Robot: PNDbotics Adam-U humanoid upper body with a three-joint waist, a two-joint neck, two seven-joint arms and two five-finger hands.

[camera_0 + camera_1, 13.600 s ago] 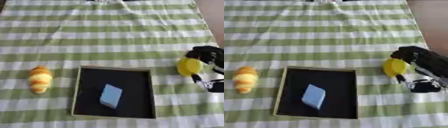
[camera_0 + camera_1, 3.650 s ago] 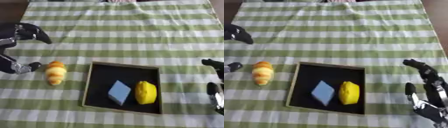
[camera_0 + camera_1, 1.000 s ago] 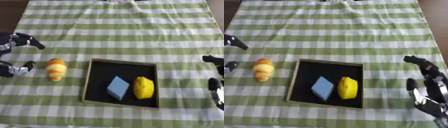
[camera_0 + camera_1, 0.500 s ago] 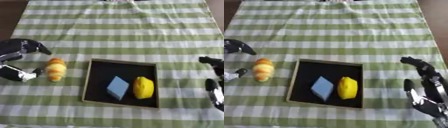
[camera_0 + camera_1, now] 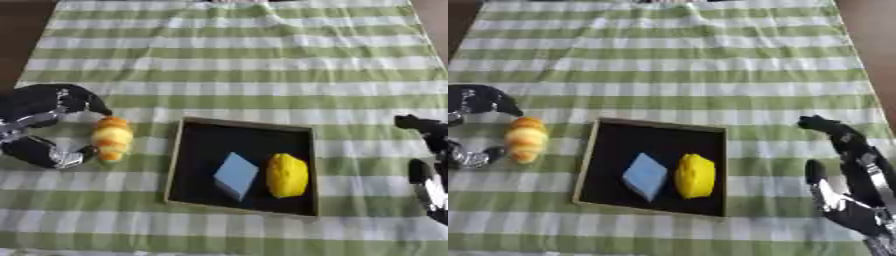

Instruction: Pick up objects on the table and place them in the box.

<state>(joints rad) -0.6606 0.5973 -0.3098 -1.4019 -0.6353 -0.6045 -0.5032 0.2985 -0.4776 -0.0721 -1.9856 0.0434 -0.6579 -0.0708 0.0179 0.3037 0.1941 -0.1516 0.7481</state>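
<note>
Croissant [image 5: 111,137] lay on the striped cloth [image 5: 236,60] of the counter, just left of the box [image 5: 179,150], and it was the one item left outside. Its long axis ran roughly up and down the view, from far to near, with a slight tilt; one tapered end pointed away from the robot and the other toward it, nearly parallel to the box's left wall.

The left hand [image 5: 39,125] bracketed it from the left: upper fingers arched over toward the far end, and the thumb or lower fingers curved in near the near end. The hand looked spread and cupped around the pastry, not clamped on it; whether any fingertip touched it could not be told.

By my reading, the step in hand was the grasp of this last item. The next move would call for closing along the croissant's length, lifting it clear of the rim and carrying it right into the tray.

Inside the box a blue block [image 5: 236,175] and a yellow lemon-like piece [image 5: 286,175] lay side by side, so the free space was along the far part of the black floor.

The right hand [image 5: 850,195] was near the lower right, fingers apart, holding nothing.
</note>
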